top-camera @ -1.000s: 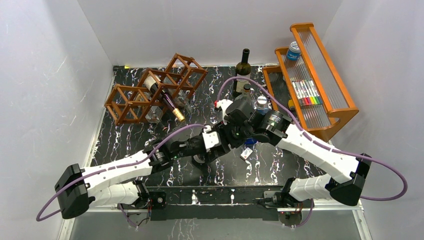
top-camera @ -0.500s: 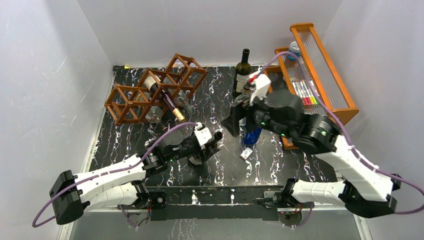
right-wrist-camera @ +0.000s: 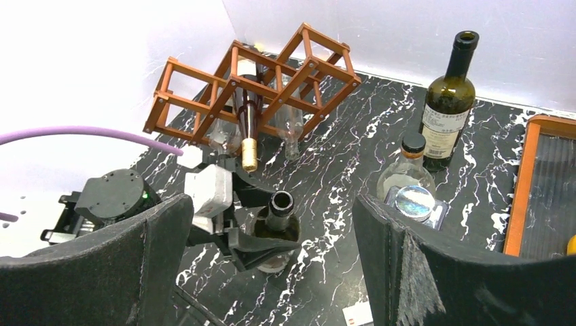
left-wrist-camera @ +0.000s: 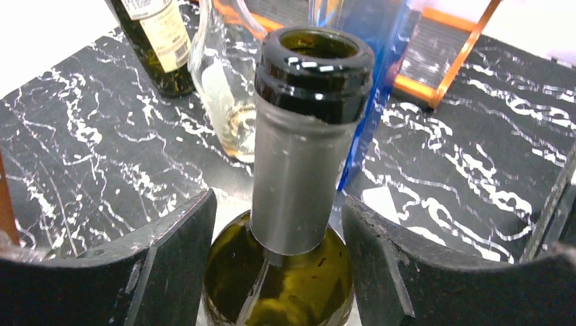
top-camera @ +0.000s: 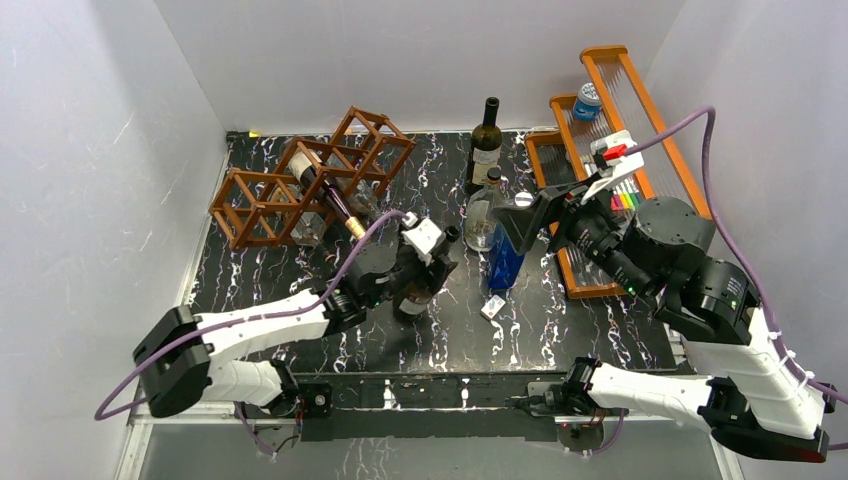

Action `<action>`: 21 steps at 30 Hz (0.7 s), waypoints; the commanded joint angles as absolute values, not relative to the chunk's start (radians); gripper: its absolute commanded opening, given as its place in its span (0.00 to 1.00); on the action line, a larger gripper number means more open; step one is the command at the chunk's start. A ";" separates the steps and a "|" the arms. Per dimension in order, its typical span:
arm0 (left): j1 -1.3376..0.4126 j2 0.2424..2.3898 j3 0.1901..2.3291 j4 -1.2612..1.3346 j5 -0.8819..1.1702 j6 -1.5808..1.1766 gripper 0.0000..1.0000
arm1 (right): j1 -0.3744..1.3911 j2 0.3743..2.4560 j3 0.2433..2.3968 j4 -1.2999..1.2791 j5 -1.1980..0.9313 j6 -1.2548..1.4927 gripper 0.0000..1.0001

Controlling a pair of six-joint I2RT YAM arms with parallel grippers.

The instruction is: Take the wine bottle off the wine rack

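Top external: right gripper (top-camera: 530,212) has let go, jaws spread wide, and swung off to 3 o'clock. Left gripper (top-camera: 425,275) alone now pinches the green bottle (left-wrist-camera: 299,170), upright at table centre, 4 o'clock of the rack (top-camera: 310,180) and clear of it, so the task looks nearly done. Left wrist shows the grip at the bottle's shoulder and its open mouth; right wrist shows a gold-capped bottle (right-wrist-camera: 248,129) lying in the rack.

Bright, even overhead light w/ soft shadows only; top view sharp. White enclosure walls (right-wrist-camera: 81,54) blown out in both wrist views. Glare specks on glossy black white-veined marble tabletop (top-camera: 560,330) & on dark green glass wine bottle (left-wrist-camera: 299,272), esp. its black lip.
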State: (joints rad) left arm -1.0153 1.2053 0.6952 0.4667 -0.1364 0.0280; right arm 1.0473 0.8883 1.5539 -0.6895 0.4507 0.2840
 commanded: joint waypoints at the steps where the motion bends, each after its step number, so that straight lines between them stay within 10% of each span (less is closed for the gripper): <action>1: -1.010 1.276 0.820 0.749 -0.174 0.011 0.00 | 1.049 0.875 1.553 -0.653 0.497 0.273 0.98; 21: -0.991 1.546 1.001 0.807 -0.039 0.054 0.00 | 1.049 0.837 1.539 -0.683 0.527 0.282 0.98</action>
State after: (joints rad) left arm -0.9958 1.5379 0.9382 0.7784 -0.1009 0.0238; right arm 1.0473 0.8375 1.5455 -0.7071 0.5034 0.2848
